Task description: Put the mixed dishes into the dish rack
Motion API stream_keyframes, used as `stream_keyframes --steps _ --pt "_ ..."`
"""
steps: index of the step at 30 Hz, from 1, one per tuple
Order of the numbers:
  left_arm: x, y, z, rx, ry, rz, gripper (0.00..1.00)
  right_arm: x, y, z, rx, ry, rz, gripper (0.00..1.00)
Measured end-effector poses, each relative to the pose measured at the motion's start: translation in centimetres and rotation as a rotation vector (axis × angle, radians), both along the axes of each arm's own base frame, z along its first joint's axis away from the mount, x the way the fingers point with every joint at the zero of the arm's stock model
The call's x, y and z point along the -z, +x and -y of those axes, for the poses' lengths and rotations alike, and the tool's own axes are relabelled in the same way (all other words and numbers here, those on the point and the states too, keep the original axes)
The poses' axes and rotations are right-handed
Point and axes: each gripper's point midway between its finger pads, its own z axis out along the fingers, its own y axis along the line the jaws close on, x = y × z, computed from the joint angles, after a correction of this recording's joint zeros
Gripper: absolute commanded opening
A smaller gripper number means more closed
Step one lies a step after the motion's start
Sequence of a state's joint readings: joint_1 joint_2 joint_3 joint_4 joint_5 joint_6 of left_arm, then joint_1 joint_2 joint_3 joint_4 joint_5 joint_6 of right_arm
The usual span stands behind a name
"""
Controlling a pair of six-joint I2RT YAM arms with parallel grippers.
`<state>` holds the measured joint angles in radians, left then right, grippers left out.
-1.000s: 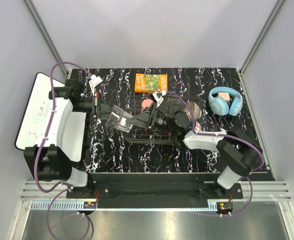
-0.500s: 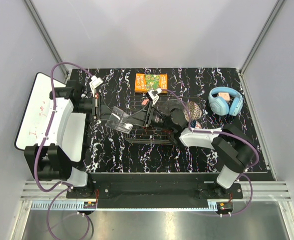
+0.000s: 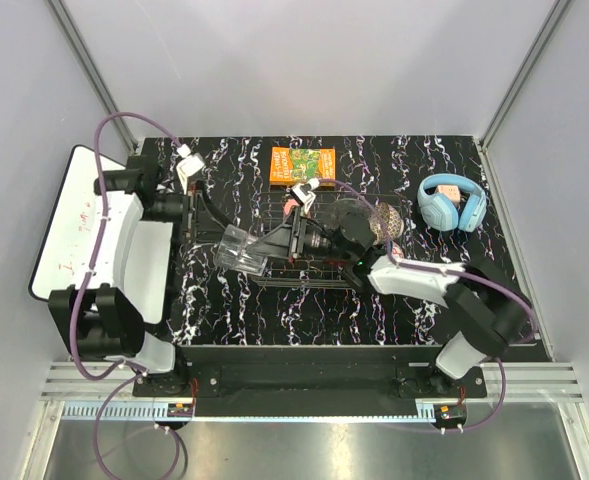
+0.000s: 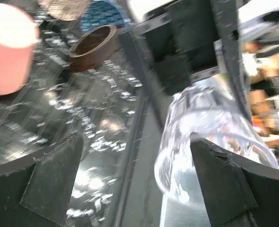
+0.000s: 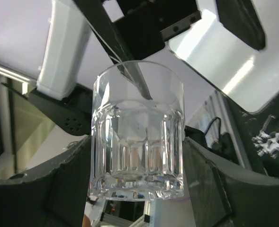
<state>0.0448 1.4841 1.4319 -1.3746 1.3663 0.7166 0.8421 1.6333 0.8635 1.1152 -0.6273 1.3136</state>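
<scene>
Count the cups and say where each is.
2. The small clear glass cup is in the right gripper; the pink cup is in the dish rack. Others may be hidden.

Top external: high, above and behind the arm bases, looking down on the whole table (image 3: 224,300). Left wrist: close and low, facing across the tabletop. Right wrist: very close, facing the table's left side. All three share the small clear glass cup (image 3: 239,250).

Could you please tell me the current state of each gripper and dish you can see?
left gripper: open, glass beside one finger
right gripper: shut on glass
glass: held on its side, left of rack
pink cup: in rack
rack: holds pink cup
headphones: lying flat
</scene>
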Motion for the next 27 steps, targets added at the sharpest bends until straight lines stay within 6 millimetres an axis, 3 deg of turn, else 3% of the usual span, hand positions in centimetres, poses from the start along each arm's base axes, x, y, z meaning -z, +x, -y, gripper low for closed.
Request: stream_keyframes --steps 3,6,10,13,18,23,27 --pt "0.3 0.4 -1.9 -0.067 0.077 0.061 0.99 0.8 0.2 0.6 0.041 -0.148 0.031 0.00" --pt "0.2 0.4 -4.6 -0.179 0.188 0.105 0.99 0.1 1.0 1.1 0.103 -0.296 0.110 0.00" --pt "0.7 -1.3 -6.3 -0.284 0.324 0.158 0.99 -0.9 2.5 2.0 0.194 -0.454 0.206 0.00" --pt "2.2 -2.5 -7.2 -0.366 0.421 0.193 0.99 -0.3 3.6 3.1 0.244 -0.591 0.236 0.00" --pt "5.4 -2.6 -8.9 -0.473 0.529 0.146 0.99 4.1 5.5 4.5 0.276 -0.867 0.207 0.00" --pt "6.5 -2.0 -9.4 -0.510 0.542 0.107 0.99 9.8 6.4 6.4 0.275 -1.114 0.156 0.00" --pt "6.9 -1.6 -9.6 -0.528 0.546 0.114 0.99 12.5 6.9 7.8 0.272 -1.254 0.141 0.00"
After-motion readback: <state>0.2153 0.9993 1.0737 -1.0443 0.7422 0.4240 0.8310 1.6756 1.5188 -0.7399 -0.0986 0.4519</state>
